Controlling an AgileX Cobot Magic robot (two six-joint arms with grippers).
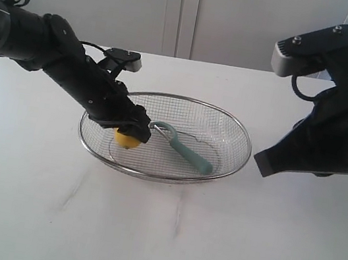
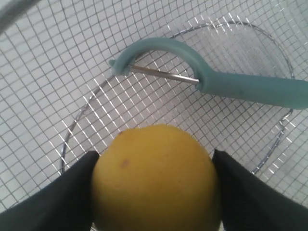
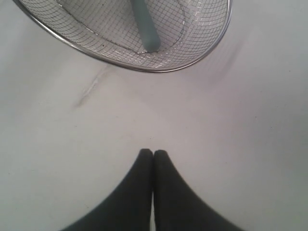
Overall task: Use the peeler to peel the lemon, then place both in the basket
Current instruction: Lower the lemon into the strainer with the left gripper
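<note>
The yellow lemon (image 1: 125,140) (image 2: 156,178) is low inside the wire-mesh basket (image 1: 245,136) (image 2: 43,72), at its left side. My left gripper (image 1: 132,131) (image 2: 155,153) reaches down into the basket and is closing on the lemon, one black finger (image 2: 72,192) at each side. The teal peeler (image 1: 189,151) (image 2: 240,86) lies on the basket's floor beside the lemon, its blade end toward it. My right gripper (image 1: 263,165) (image 3: 153,153) hangs over the bare table right of the basket (image 3: 144,70), shut and holding nothing. The peeler's handle (image 3: 144,24) shows in the right wrist view.
The basket stands mid-table on a white tabletop (image 1: 156,234). A pale wall and cabinet panels run behind the table's far edge. The right arm's bulky body (image 1: 342,125) sits at the right edge of the exterior view.
</note>
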